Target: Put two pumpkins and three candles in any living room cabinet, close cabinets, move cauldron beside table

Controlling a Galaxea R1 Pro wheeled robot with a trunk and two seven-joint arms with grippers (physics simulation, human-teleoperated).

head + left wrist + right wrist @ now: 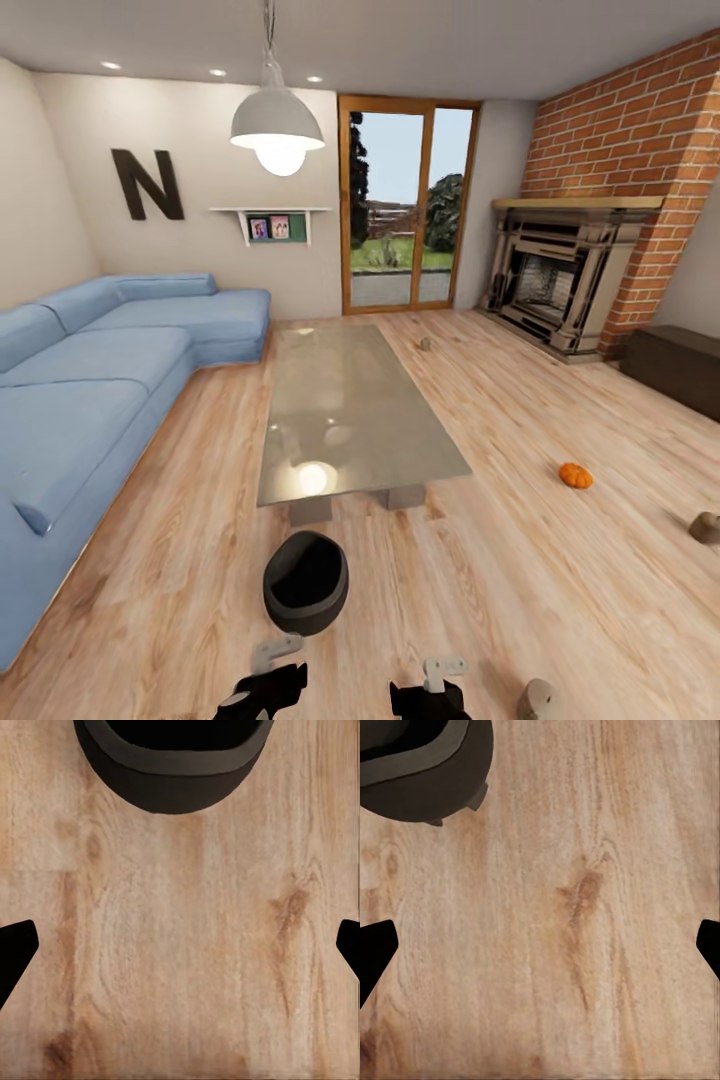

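Observation:
The black cauldron (305,582) stands on the wood floor just in front of the near end of the glass-topped table (360,410). My left gripper (262,690) and right gripper (432,692) hang low behind it, both open and empty. In the left wrist view the cauldron (172,772) lies ahead of the open left gripper (180,952). The right wrist view shows the cauldron (427,772) off to one side of the open right gripper (540,952). One orange pumpkin (575,475) sits on the floor to the right. Grey candles lie by my right arm (538,698), at the right edge (705,527) and beyond the table (425,343). The dark cabinet (680,365) stands at the right wall.
A blue corner sofa (90,380) runs along the left. A brick fireplace (560,285) and a glass door (405,210) are at the far end. Open floor stretches between the table and the cabinet.

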